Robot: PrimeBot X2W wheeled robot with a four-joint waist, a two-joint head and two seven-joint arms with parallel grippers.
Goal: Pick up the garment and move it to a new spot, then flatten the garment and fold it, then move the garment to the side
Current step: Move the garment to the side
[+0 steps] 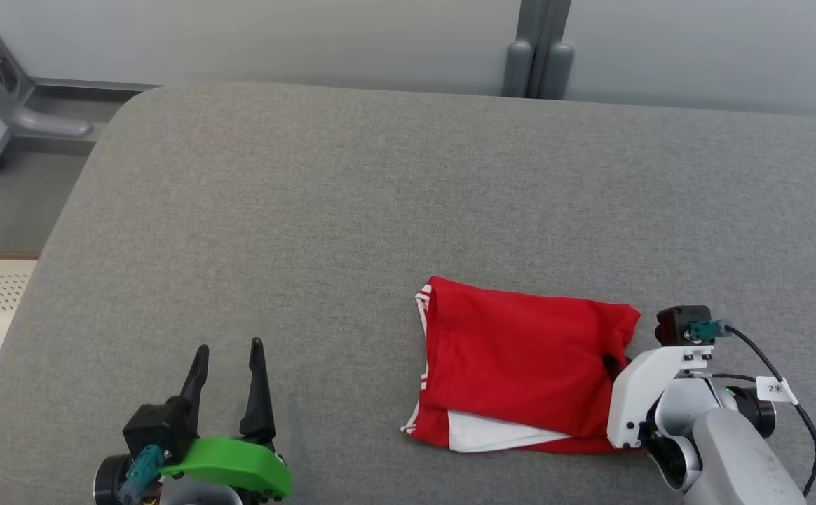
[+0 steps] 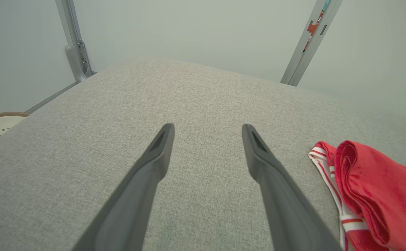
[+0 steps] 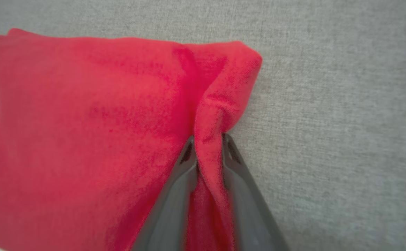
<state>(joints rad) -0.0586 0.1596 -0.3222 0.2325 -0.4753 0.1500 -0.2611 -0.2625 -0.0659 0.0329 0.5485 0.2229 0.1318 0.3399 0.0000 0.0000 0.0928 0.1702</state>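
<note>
Garment [image 1: 520, 358], red and folded, lies near right on the grey tabletop [image 1: 310, 210]. My right gripper [image 3: 208, 139] is clamped on its right-edge ridge, probably to move it aside. My left gripper [image 1: 229, 347] rests idle, fingers apart.

The garment [image 1: 520, 351] is soft, matt red knit cloth. The table [image 1: 310, 210] wears coarse grey woven fabric. The left fingers [image 2: 143, 181] look smooth, matt dark plastic.

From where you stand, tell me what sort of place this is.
Probably a robot test room set up for folding laundry: a grey fabric-padded table, bare pale wall panels on metal posts, and one folded red garment.
</note>
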